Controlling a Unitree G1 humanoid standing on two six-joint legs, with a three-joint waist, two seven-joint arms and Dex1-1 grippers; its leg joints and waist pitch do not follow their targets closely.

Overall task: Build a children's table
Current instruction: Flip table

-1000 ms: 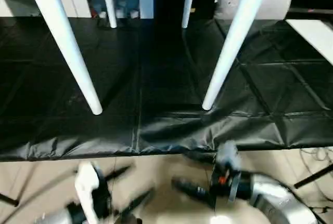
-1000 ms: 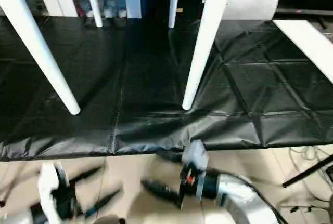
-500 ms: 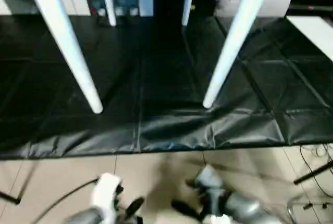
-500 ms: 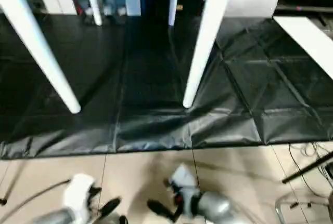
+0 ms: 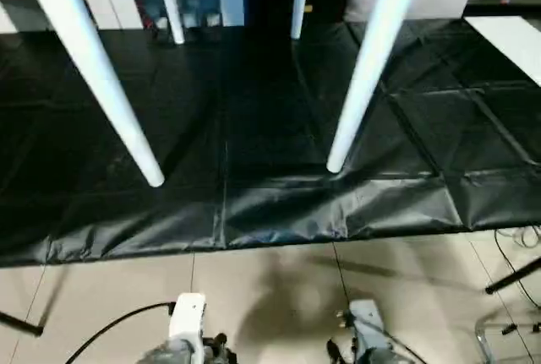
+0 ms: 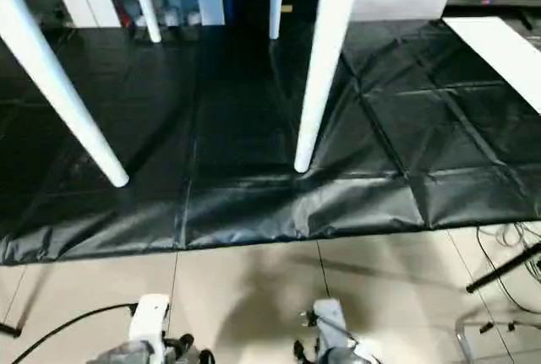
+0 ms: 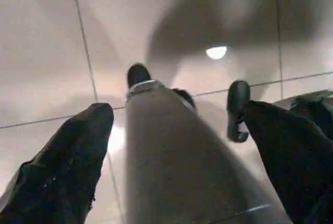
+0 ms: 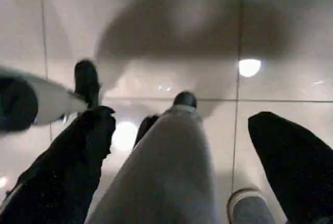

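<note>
From the head view, four long white tubular legs (image 5: pixel 93 68) stood upright on the black creased worktable sheet (image 5: pixel 254 127), two near its front edge, two toward the back; the tabletop sat above frame. They lay well ahead of both arms, the near-left leg closer to the left one. In the left wrist view, the left gripper (image 7: pixel 182 125) gaped empty over tile. The right gripper (image 8: pixel 192 135) likewise hung spread, holding nothing

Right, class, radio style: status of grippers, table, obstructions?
Left gripper open, empty, over tiled floor. Right gripper same. Table legs standing on black sheet. Nothing blocking.
</note>
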